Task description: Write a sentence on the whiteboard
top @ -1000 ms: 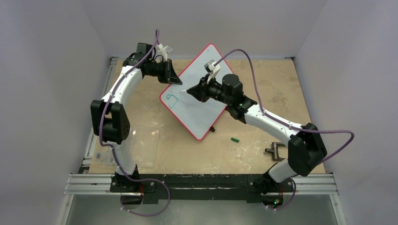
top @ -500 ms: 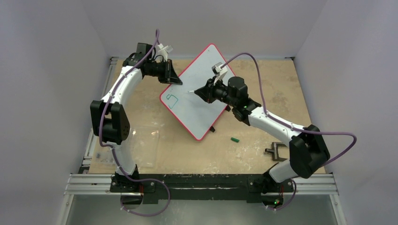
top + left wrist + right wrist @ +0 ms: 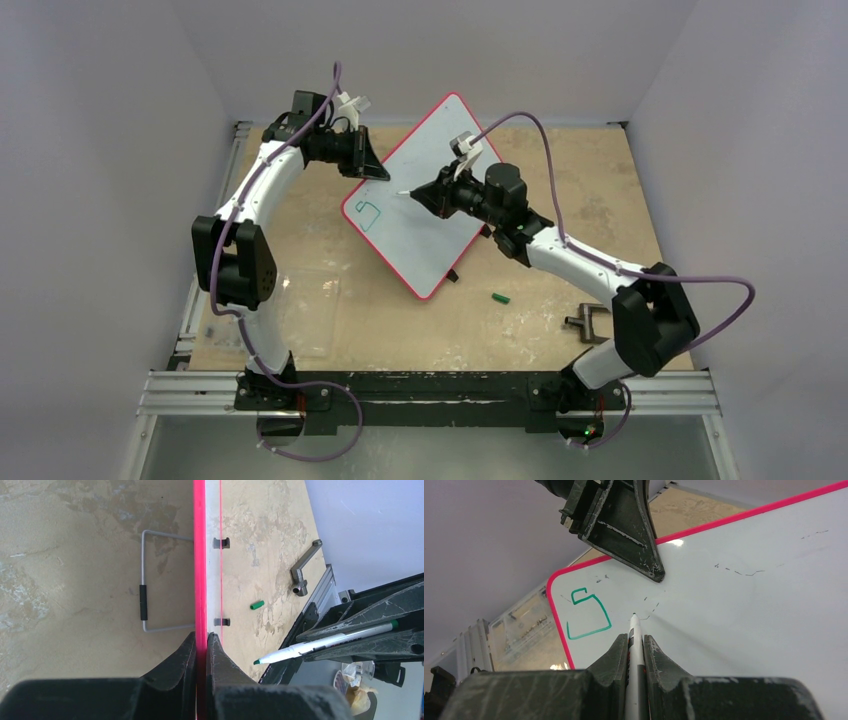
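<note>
The whiteboard (image 3: 425, 225), white with a thin red rim, stands tilted mid-table. My left gripper (image 3: 372, 170) is shut on its upper-left rim; in the left wrist view the red rim (image 3: 200, 555) runs edge-on between the fingers of the left gripper (image 3: 201, 637). My right gripper (image 3: 428, 197) is shut on a white marker (image 3: 635, 640) with a green tip. The marker (image 3: 320, 645) points at the board face, its tip a short way off it. Of the sentence, one green letter like an S (image 3: 586, 615) shows near the board's left corner.
A green marker cap (image 3: 500, 298) lies on the table right of the board. A metal crank handle (image 3: 588, 322) lies near the right arm. A clear plastic sheet (image 3: 300, 310) lies front left. The board's wire stand (image 3: 144, 590) sticks out behind it.
My right gripper has drawn back to the right with the marker, its tip farther from the green letter. The left gripper and the board have not moved.
</note>
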Motion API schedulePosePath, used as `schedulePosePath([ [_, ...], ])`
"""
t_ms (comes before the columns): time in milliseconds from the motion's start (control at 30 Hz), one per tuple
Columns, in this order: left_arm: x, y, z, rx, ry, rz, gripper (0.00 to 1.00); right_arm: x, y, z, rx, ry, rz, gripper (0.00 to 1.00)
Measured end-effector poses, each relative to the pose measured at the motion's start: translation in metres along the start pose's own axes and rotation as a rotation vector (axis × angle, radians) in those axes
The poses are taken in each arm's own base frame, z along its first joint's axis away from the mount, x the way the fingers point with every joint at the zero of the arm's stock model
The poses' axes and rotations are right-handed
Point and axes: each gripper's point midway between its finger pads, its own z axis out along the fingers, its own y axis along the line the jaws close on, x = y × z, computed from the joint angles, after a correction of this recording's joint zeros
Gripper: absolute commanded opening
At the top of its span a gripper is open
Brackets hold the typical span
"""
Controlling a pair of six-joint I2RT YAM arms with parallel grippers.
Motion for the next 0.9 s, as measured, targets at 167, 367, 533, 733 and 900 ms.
schedulePosePath([
  [167,0.0,0.0,0.0,-0.001,0.0,0.0,0.0,0.004,0.004,0.007,-0.039,0.008,0.028,0.0],
  [367,0.0,-0.001,0.0,-0.002,0.0,0.002,0.0,0.006,0.01,0.019,-0.073,0.018,0.063,0.0],
  [533,0.0,-0.001,0.0,-0.003,-0.001,0.003,0.0,0.004,0.02,0.027,-0.104,0.015,0.068,0.0],
  [733,0.0,-0.001,0.0,-0.003,0.0,0.005,0.0,0.006,0.03,0.036,-0.136,0.024,0.075,0.0],
  [900,0.0,-0.001,0.0,-0.005,0.0,0.007,0.0,0.012,0.03,0.04,-0.137,0.037,0.083,0.0],
])
